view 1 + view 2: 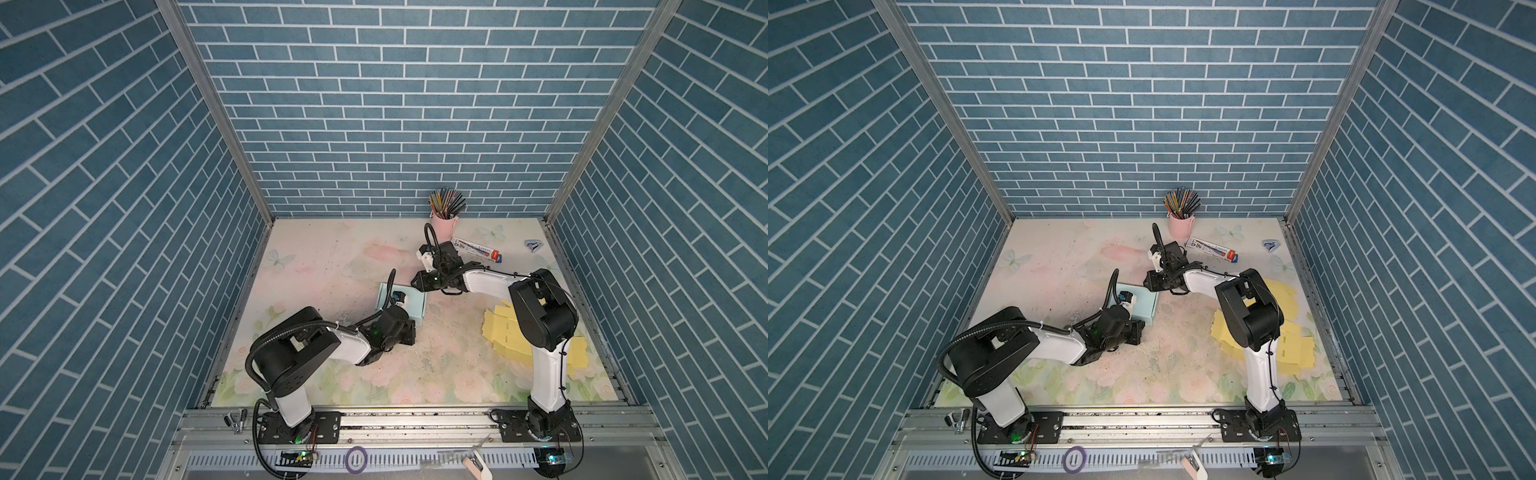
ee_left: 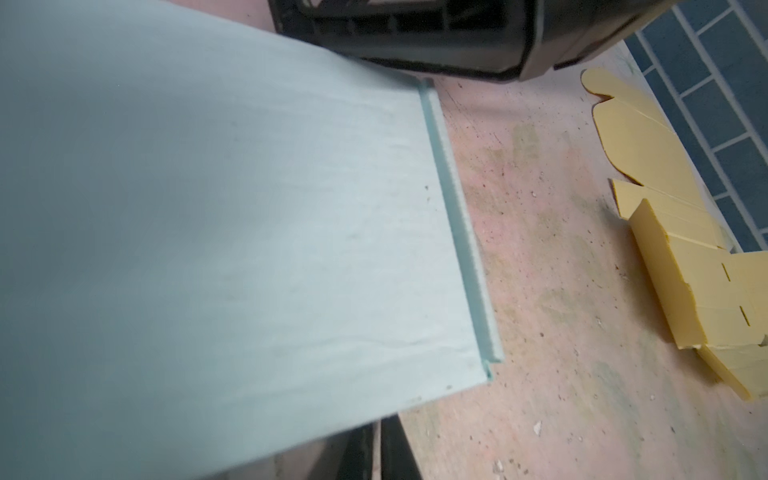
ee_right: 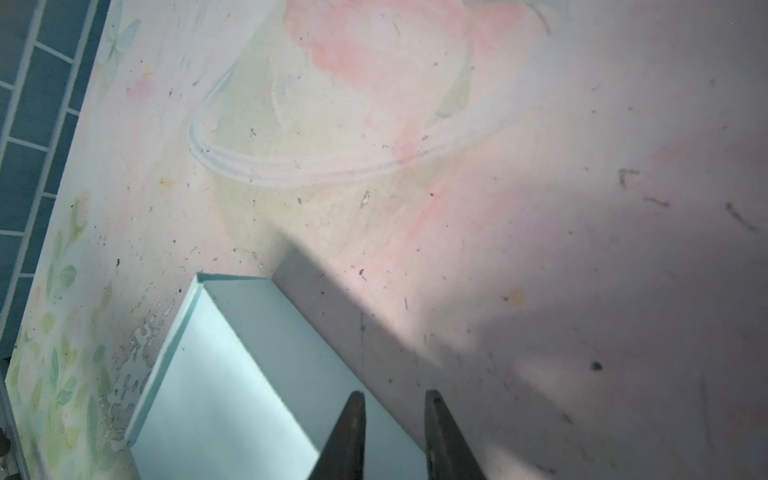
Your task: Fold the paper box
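Observation:
The paper box [image 1: 411, 305] [image 1: 1144, 307] is pale blue and lies left of the middle of the table in both top views. My left gripper [image 1: 409, 329] [image 1: 1136, 330] sits at its near edge. In the left wrist view a blue panel of the box [image 2: 228, 208] fills most of the picture. There the left gripper [image 2: 376, 428] has its fingers pressed almost together, and the tips are hidden under the panel's edge. My right gripper [image 1: 417, 284] [image 3: 394, 401] is at the box's far right corner. It is open by a narrow gap and straddles the edge of the box [image 3: 216, 395].
A pile of flat yellow box blanks [image 1: 503, 332] [image 2: 665, 249] lies at the right, partly under the right arm. A pink cup of pencils [image 1: 444, 224], a pen pack [image 1: 478, 249] and a small blue item [image 1: 533, 246] stand at the back. Blue brick walls enclose the table.

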Robot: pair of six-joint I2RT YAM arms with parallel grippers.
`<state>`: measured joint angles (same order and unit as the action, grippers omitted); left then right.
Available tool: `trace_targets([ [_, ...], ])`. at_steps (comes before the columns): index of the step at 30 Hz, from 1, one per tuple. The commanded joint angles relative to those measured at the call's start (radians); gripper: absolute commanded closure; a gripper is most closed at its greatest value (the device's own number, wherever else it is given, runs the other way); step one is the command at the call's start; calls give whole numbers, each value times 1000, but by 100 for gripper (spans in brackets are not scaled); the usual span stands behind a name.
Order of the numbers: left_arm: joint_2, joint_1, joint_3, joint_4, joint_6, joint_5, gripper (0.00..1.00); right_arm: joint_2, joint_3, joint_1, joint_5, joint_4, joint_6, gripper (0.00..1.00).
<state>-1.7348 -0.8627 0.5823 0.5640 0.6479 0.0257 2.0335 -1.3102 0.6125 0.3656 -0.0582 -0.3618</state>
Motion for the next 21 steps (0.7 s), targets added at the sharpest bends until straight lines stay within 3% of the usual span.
trace_targets([
  [1, -27, 12, 19, -1, 21, 92, 89, 28, 23, 46, 77, -70, -5, 73],
  [9, -42, 46, 19, 14, 25, 94, 86, -24, -46, -8, -27, -133, 19, 63],
  [17, -88, 89, 47, 55, 34, 52, 83, -88, -304, -26, -108, -277, 73, 38],
  [21, -129, 96, 96, 60, 40, 43, 81, -156, -300, -26, -122, -292, 80, 35],
])
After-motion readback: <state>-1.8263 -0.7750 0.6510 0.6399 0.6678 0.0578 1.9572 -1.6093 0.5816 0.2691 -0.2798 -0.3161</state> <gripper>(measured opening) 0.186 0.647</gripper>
